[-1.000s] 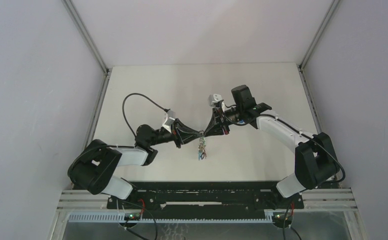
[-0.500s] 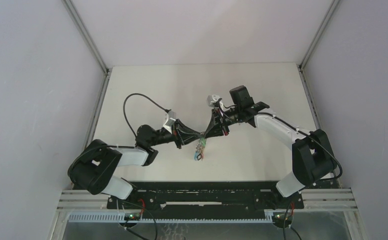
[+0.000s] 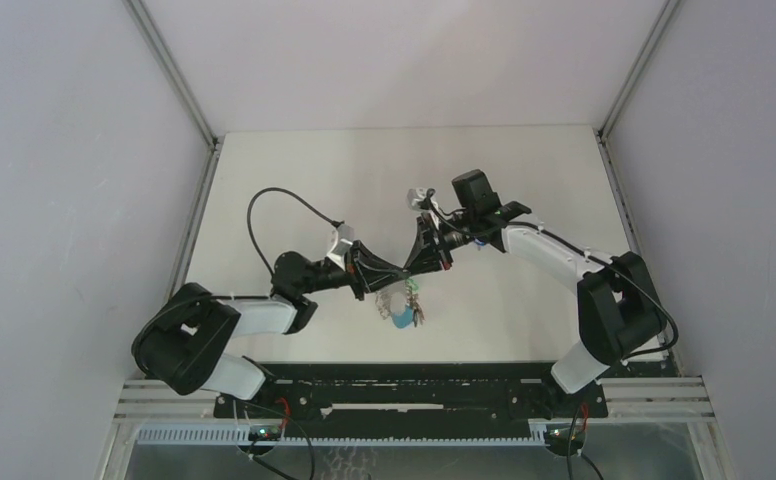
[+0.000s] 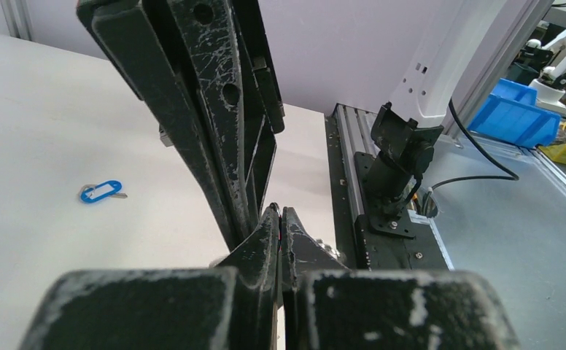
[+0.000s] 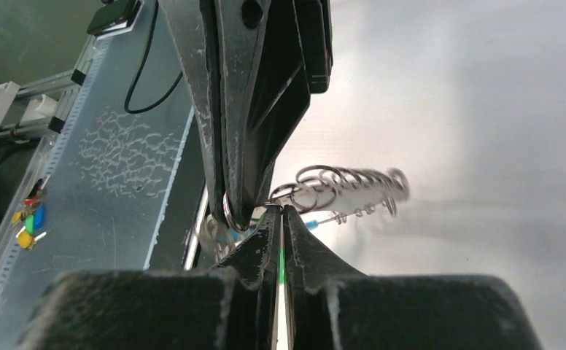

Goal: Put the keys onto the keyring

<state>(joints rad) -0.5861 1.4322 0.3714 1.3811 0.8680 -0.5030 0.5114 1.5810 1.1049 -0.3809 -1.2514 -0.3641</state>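
My left gripper (image 3: 400, 271) and right gripper (image 3: 413, 268) meet tip to tip above the table's middle. The keyring (image 3: 401, 306) hangs just below them, with its light-blue sleeve (image 3: 402, 321) lowest. In the left wrist view my left gripper (image 4: 280, 212) is shut, with a thin red sliver between the tips. In the right wrist view my right gripper (image 5: 280, 211) is shut on a thin metal ring, with a green key tag behind. Blurred silver links (image 5: 342, 187) of the keyring spread right of the tips. A ring loop (image 5: 232, 212) sits at the left gripper's fingertips (image 5: 245, 197).
A loose key with a blue tag (image 4: 101, 192) lies on the white table (image 3: 294, 170), seen in the left wrist view. The right arm's base (image 4: 400, 171) stands at the table's near edge. Small red, blue and yellow pieces (image 5: 28, 219) sit by the metal rail.
Both grippers have barely moved, still joined. The hanging keyring has swung and spread, and its light-blue sleeve now shows below.
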